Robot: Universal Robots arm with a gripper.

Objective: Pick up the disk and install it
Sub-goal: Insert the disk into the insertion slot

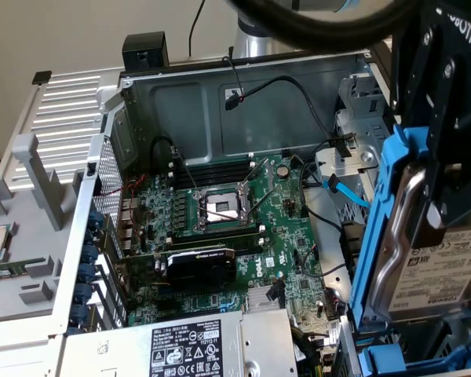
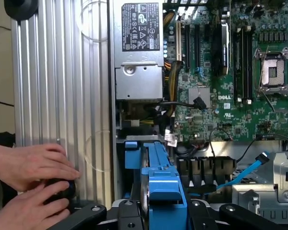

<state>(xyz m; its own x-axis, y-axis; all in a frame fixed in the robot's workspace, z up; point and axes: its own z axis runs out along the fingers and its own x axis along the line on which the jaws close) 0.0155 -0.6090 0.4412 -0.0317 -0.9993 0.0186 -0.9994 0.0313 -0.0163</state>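
1. Open grey sheet-metal computer case (image 1: 220,94), with a green motherboard (image 1: 286,236) across its floor. Step in hand, by my judgement: bringing the disk to the drive bays along the exterior view's right side of the case. Which slot is meant, I cannot tell.
2. To do it well: keep the drive square to the bay rails, on edge and not yawed. Any descent should be slow and straight, because a blue frame that catches on sheet metal could twist in the grip.
3. Black robot gripper (image 1: 436,212): its fingers pinch the disk across its flat faces and are only partly spread, as wide as the drive is thick. The grip looks firm, and it sits on the upper part of the drive.
4. The disk (image 1: 447,275) is a flat rectangular silver-grey metal hard drive in a bright blue plastic carrier frame. It hangs in the air at the exterior view's right, near side, over the bay area. It stands on edge, and its white printed label faces the exterior camera.
5. A second blue plastic carrier (image 1: 400,363) sits low in the bay, beneath the held drive. Risk: setting down on top of it.
6. A thin light-blue data cable (image 1: 345,192) trails just beside the route. Keep the frame off it.
7. A person's hands (image 2: 31,165) rest on a round black knob (image 2: 62,189) outside the case, well apart from the disk.
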